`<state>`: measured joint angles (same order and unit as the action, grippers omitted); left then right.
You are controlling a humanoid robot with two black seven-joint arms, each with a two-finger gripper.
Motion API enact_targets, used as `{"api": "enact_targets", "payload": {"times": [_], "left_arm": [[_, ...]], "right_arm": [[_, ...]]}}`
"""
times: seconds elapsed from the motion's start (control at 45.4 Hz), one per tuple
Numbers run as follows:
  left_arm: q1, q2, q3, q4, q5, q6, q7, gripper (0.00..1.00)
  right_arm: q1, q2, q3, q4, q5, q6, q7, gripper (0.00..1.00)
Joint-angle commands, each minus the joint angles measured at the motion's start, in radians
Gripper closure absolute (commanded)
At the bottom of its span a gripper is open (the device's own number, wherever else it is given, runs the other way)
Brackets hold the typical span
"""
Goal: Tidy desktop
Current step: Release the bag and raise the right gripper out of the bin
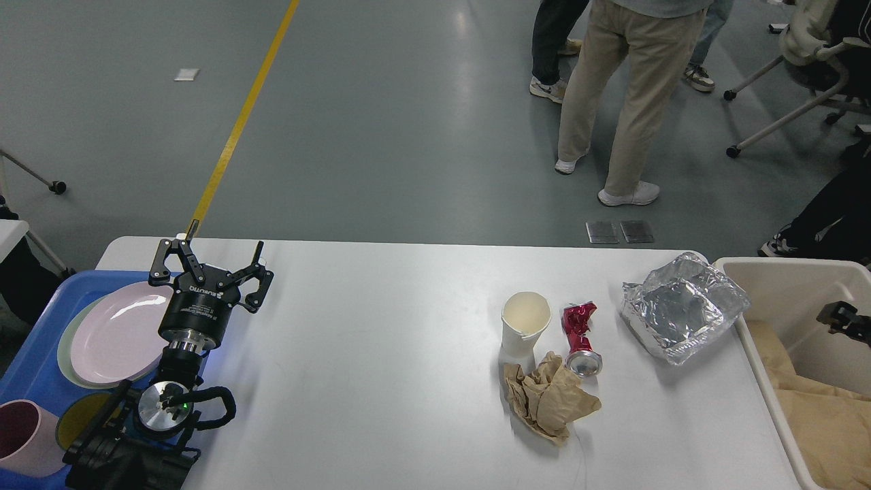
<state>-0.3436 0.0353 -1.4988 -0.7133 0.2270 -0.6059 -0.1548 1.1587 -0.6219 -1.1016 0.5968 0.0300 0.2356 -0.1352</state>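
While four pieces of rubbish lay on the right half of the worktop [381, 354], the white top that filled the lower part of the head view, tidying was judged incomplete.

Hazards:
- The paper cup [524, 327] stood upright, close beside the crushed red can [580, 340] and touching or nearly touching the crumpled brown paper [548, 400]. A sideways approach to any one of them could tip the cup or roll the can.
- The crumpled foil tray [682, 314] lay just beside the beige bin [752, 340]. A firm squeeze was likely to deform it and let it slip.

Hands:
- The left hand [209, 264] hovered at the left end of the worktop, fingers spread apart and empty.
- The right hand [842, 318] showed only as a small dark part over the bin; whether it was apart or together could not be told.

Containers:
- The beige bin held brown paper.
- The blue tray [34, 367] at the left edge held a pink plate [112, 337] stacked on a pale green one, a pink cup [24, 435] and a yellow dish [78, 422].
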Motion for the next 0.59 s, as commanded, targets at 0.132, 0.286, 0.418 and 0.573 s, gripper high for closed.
{"api": "enact_targets", "payload": {"times": [0.132,0.286,0.418,0.573], "left_arm": [[0.000,0.000,0.000,0.000,0.000,0.000,0.001,0.03],[0.001,0.000,0.000,0.000,0.000,0.000,0.001,0.03],[0.001,0.000,0.000,0.000,0.000,0.000,0.000,0.03],[0.001,0.000,0.000,0.000,0.000,0.000,0.000,0.03]], "right_arm": [[0.528,0.044,-0.218,0.365,-0.009,0.336,-0.050,0.00],[0.764,0.140,-0.244,0.506,-0.001,0.543,-0.052,0.00],[0.981,0.289,-0.268,0.673,0.004,0.640,-0.052,0.00],[1.174,0.333,-0.242,0.863,0.030,0.633,-0.050,0.00]]}}
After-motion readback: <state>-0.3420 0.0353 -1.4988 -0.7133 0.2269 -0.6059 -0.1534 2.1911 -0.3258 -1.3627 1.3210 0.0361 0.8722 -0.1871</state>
